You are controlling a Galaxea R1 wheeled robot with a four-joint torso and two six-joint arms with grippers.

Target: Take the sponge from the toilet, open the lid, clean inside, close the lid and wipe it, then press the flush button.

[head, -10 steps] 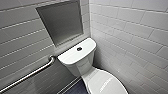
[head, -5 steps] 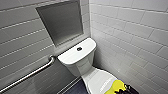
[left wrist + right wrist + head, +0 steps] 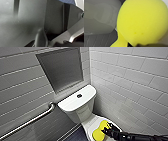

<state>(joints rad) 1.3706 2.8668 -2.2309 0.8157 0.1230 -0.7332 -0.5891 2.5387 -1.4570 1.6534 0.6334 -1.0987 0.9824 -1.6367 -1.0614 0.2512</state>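
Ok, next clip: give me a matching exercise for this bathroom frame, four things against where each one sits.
Things
1. small yellow-green wavy-edged sponge
2. round dark flush button
3. long shiny metal grab bar
4. grey recessed wall niche

Places
A. on the tiled wall, left of the white ceramic toilet in the head view
B. at the tip of the right gripper, over the bowl end of the toilet
C. in the middle of the flat white tank top
D. set into the wall above the tank

Pairs: 1-B, 2-C, 3-A, 4-D
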